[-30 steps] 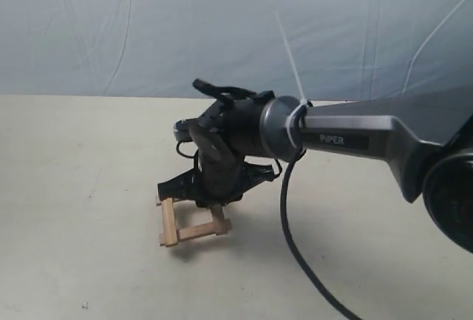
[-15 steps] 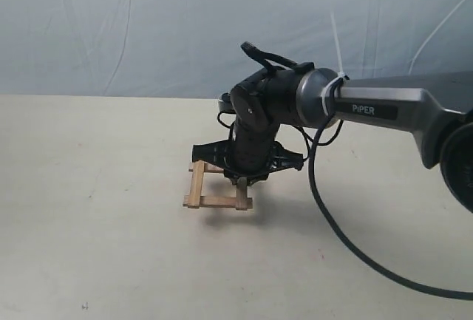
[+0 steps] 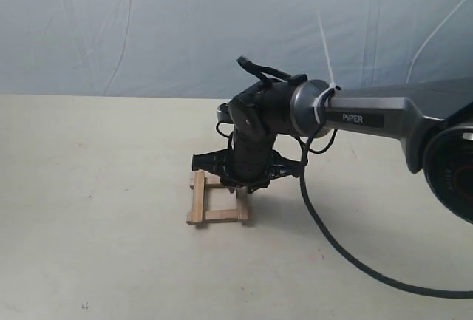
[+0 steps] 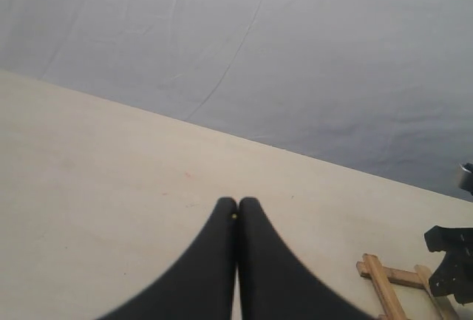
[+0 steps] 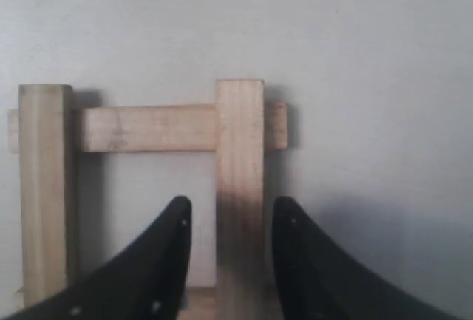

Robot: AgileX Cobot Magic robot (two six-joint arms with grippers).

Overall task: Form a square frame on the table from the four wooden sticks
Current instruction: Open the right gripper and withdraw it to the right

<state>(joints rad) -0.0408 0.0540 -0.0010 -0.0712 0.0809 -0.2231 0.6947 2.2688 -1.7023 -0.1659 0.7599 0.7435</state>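
Frame (image 3: 218, 200): four sticks closed into a square, lying flat near the middle of the table (image 3: 89, 187), directly under the right gripper (image 5: 231, 205). One second earlier it had lain further left and skewed. By half a second earlier it had come right and turned squarer, and after that it only shifted a little. All four corners overlapped, ends jutting slightly, so the arranging looked essentially complete. The right gripper stood spread either side of the frame's right-hand stick (image 5: 240, 135), with a gap showing at one fingertip, so it straddled the stick rather than clearly pinching it. Letting go cleanly was judged the remaining concern. The left gripper (image 4: 238, 209) was pressed together and empty, well apart from the frame.
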